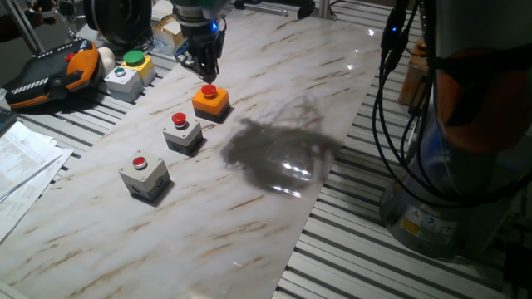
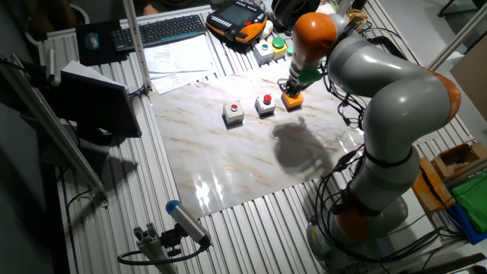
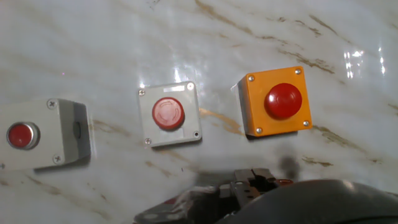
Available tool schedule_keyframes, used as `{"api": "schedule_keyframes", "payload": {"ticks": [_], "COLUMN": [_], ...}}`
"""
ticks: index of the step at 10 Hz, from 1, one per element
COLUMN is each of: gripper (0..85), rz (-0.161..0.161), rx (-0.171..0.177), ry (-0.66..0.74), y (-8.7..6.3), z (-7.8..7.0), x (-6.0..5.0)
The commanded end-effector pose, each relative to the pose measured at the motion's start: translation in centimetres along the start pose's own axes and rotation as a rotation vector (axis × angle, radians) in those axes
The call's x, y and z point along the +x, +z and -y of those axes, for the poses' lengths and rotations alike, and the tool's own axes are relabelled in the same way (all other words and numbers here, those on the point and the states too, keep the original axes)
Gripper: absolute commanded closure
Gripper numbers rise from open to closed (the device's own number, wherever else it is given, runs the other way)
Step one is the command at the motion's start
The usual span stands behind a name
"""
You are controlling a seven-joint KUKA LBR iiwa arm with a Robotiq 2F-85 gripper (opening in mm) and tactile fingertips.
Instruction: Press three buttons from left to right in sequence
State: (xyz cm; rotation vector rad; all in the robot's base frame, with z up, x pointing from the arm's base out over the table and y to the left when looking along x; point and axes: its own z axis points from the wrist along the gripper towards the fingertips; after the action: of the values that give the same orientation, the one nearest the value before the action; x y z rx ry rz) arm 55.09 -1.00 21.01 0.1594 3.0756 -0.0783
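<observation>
Three box switches with red round buttons stand in a row on the marble board. In one fixed view they are a grey one (image 1: 144, 176), a grey one (image 1: 183, 133) and an orange one (image 1: 210, 101). They also show in the other fixed view (image 2: 233, 113), (image 2: 265, 103), (image 2: 292, 99). My gripper (image 1: 205, 70) hangs just above the orange switch, fingers pointing down, and it shows above that switch in the other fixed view too (image 2: 291, 86). The hand view shows the left grey switch (image 3: 37, 134), the middle grey switch (image 3: 169, 114) and the orange switch (image 3: 277, 101). No view shows the fingertips clearly.
A grey box with a green button (image 1: 123, 77) and an orange-black teach pendant (image 1: 50, 75) lie beyond the board's corner. Papers (image 1: 21, 162) lie off the board. Cables and the arm's base (image 1: 465, 124) stand beside the board. A keyboard (image 2: 163, 29) lies beyond the papers.
</observation>
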Motion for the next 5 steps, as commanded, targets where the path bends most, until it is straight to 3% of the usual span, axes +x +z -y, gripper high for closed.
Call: {"api": "schedule_keyframes", "payload": {"ticks": [1, 3, 5], "gripper": [84.3, 84.3, 84.3], "rz": [-0.003, 0.006, -0.007], "rx": [-0.003, -0.006, -0.044], "ry": [0.005, 0.007, 0.0], "y": [0.0, 0.7, 1.2], "z": [0.2, 0.5, 1.0], "x": [-0.2, -0.6, -1.0]}}
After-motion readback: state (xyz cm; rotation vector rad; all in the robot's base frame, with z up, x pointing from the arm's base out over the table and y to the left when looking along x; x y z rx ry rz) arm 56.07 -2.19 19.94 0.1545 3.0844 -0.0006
